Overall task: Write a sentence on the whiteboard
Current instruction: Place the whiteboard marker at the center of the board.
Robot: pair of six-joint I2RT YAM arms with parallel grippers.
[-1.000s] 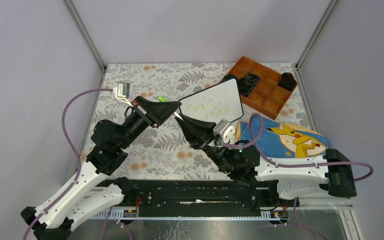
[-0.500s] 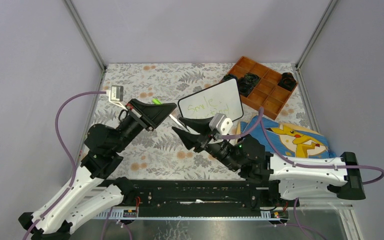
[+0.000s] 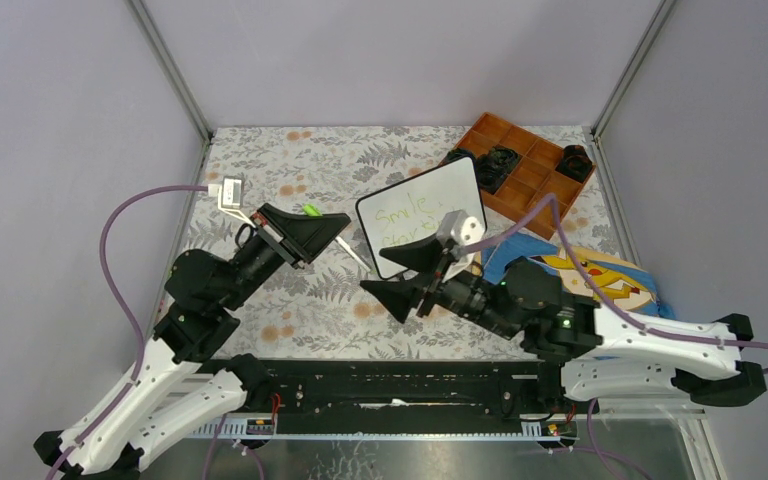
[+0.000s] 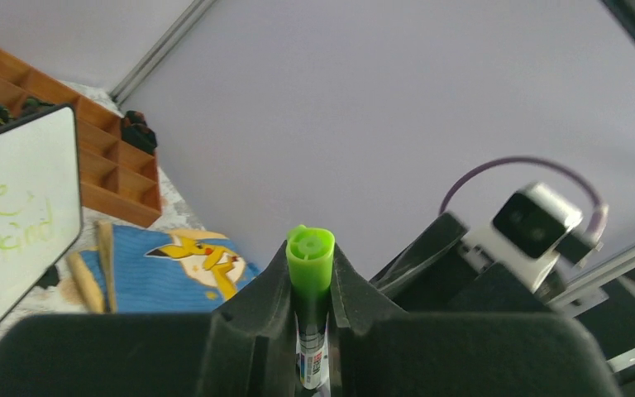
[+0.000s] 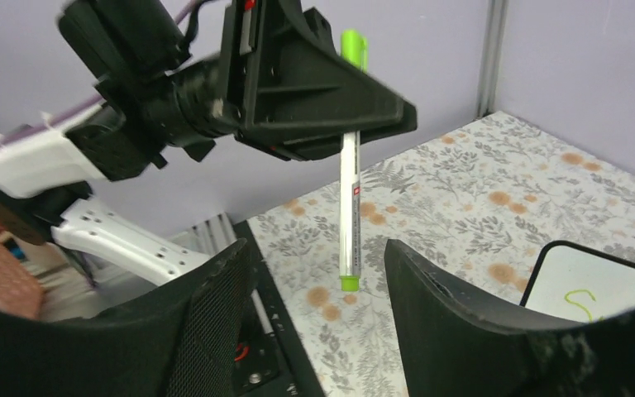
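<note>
Nearest the bases, the right gripper [image 5: 318, 248] hangs over the floral table [image 3: 260, 160] with its 2 fingers spread apart and nothing between them. Just beyond it, the left gripper [image 3: 332, 224] is clamped on the marker [image 5: 349, 174], gripping the white barrel near its upper end. The pen hangs almost upright with its lower end clear of the table. The marker is green at both ends and the upper end looks like a clipped cap, but I cannot tell for sure that the writing tip is covered.

Farther back, the whiteboard [image 3: 460, 185] lies on the table right of center, well apart from the pen. Its near right corner is just beside the blue Pikachu cloth [image 3: 610, 285], and its far corner is near the wooden tray [image 3: 535, 205]. The sentence [image 3: 403, 222] sits on it in 2 green lines, the first reading "Smile", the second partly hidden by the right arm.

My judgement is that the writing is done. What probably remains is putting the marker down and drawing both arms back.
</note>
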